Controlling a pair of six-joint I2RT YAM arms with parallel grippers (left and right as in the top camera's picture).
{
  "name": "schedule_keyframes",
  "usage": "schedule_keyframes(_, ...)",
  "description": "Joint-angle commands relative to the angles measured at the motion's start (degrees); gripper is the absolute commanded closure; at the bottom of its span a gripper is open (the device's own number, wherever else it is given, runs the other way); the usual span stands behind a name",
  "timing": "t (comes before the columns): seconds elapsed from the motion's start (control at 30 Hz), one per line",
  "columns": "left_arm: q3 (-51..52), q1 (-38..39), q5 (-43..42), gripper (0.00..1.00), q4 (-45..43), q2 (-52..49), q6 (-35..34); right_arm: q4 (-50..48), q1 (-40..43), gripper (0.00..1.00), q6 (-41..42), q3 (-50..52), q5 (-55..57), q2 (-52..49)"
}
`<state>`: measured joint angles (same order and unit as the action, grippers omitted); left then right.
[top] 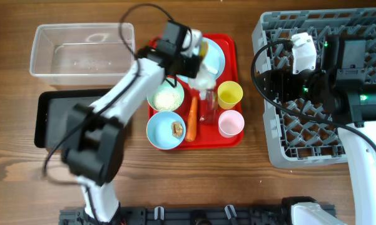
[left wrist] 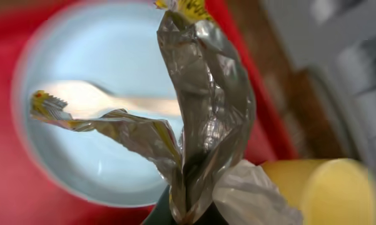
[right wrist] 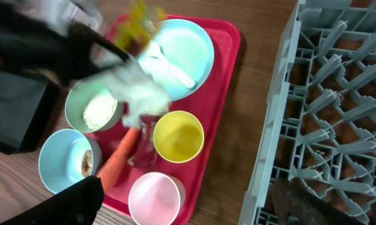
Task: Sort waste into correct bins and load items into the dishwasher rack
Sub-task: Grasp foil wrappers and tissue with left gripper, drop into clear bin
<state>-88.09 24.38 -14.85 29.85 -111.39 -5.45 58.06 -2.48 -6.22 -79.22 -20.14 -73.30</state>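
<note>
Wrapper pinched in our left claw above the blue plate near the worktop's far edge; our right claw hangs spread over the rack.

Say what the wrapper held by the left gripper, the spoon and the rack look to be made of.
The wrapper looks like metallised foil film: silvery, shiny inside, sharply creased. The spoon seems to be white plastic, smooth and faintly glossy, though blurred. The dishwasher rack appears to be grey moulded plastic, matte, with thin ribs and pegs.
</note>
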Motion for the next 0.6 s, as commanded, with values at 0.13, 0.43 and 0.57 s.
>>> schedule_keyframes(0.13,-1.3,-14.5,13.0,0.96,0.3,13.6,-5.7,-0.2,-0.2,0.11,0.3,-1.1,-0.5,-0.4)
schedule_keyframes(0.43,-1.2,-31.6,22.2,0.96,1.0,6.8,-5.5,-0.5,-0.2,0.12,0.4,-1.0,-0.5,-0.4)
schedule_keyframes(0.57,-1.2,-33.6,20.5,0.00,1.7,2.5,-5.5,-0.4,-0.2,0.11,0.4,-1.0,-0.5,-0.4)
